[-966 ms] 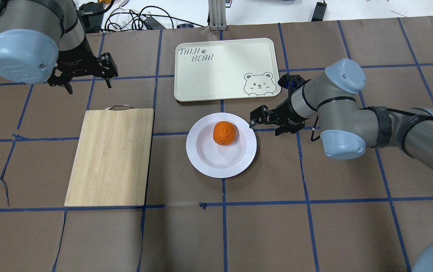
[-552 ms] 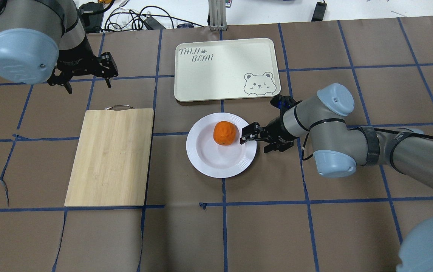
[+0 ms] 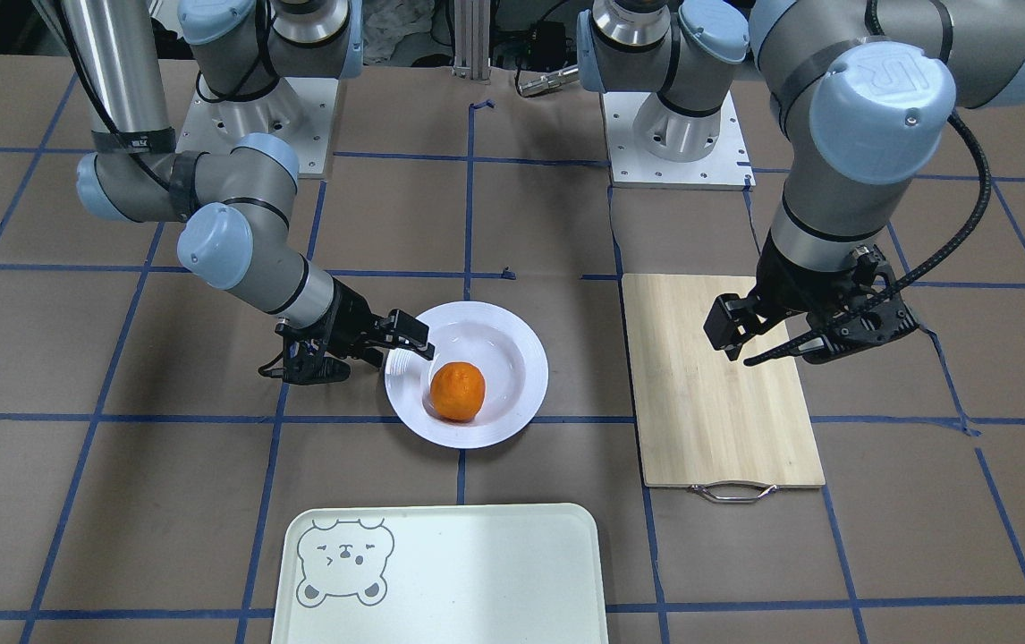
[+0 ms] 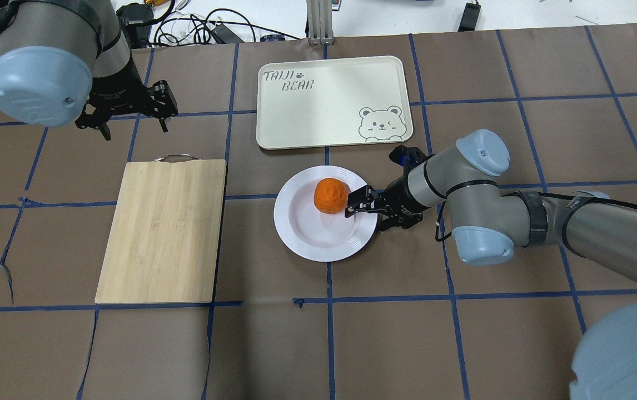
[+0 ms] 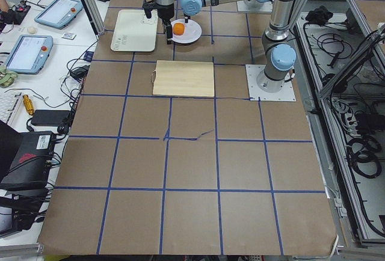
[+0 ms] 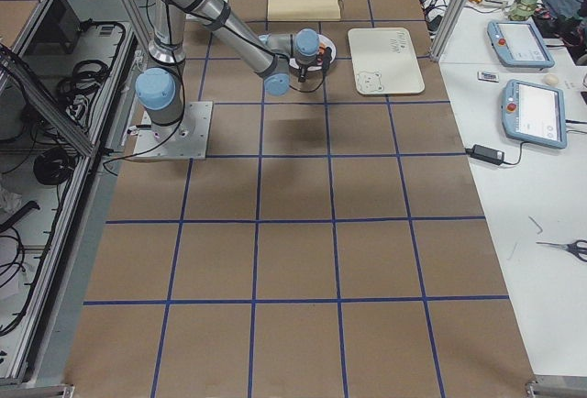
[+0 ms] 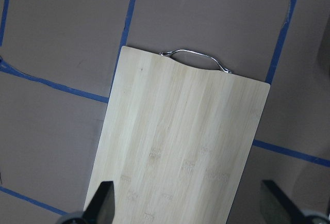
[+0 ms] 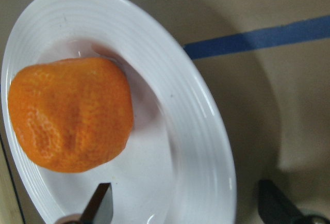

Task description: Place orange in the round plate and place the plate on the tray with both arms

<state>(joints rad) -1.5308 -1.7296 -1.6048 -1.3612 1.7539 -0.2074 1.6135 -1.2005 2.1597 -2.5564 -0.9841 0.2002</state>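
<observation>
My right hand point(image 4: 366, 216) straddles the rim of the plate point(image 4: 307, 244), jaws apart, ready to pinch it; left hand point(image 4: 135, 129) hovers spread, orange point(image 4: 331, 195) aboard the plate.

Brown paper-covered table point(image 4: 407, 344) carries tray point(image 4: 329, 111), round plate point(image 4: 307, 245), bamboo cutting board point(image 4: 163, 230), all apart.
</observation>
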